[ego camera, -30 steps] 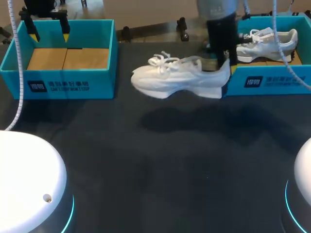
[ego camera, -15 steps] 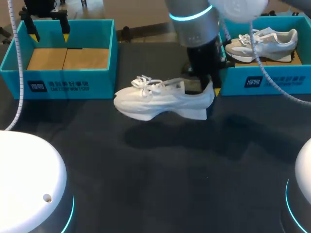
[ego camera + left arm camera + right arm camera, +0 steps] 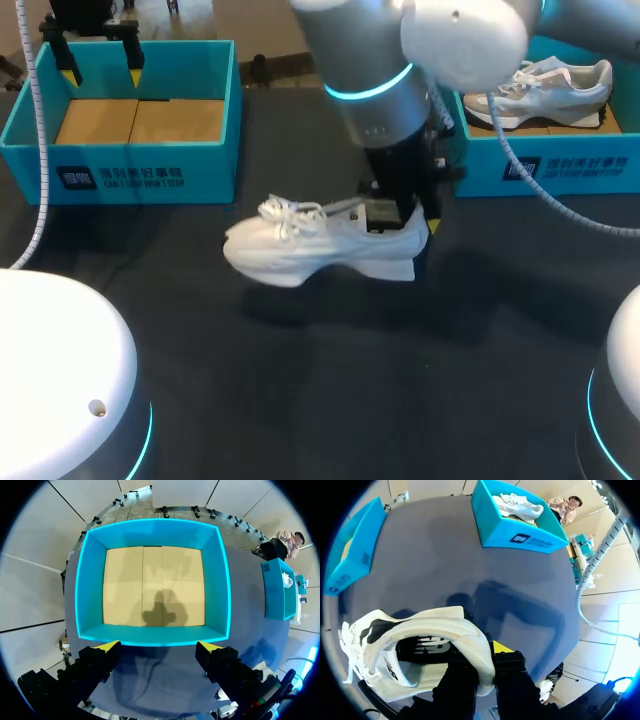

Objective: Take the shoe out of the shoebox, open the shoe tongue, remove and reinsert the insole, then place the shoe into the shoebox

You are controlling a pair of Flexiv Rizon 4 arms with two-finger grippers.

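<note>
Shoe point(image 3: 445, 627) heel in right jaws, clearest wrist-side

open table point(image 3: 330, 400) in front of shoe point(image 3: 300, 255), right arm point(image 3: 375, 80) over middle, left shoebox point(image 3: 150, 170), right shoebox point(image 3: 560, 170) behind

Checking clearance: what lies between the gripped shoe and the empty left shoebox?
Only bare dark table, shown in the head view; nothing sits between shoe and shoebox.
</note>
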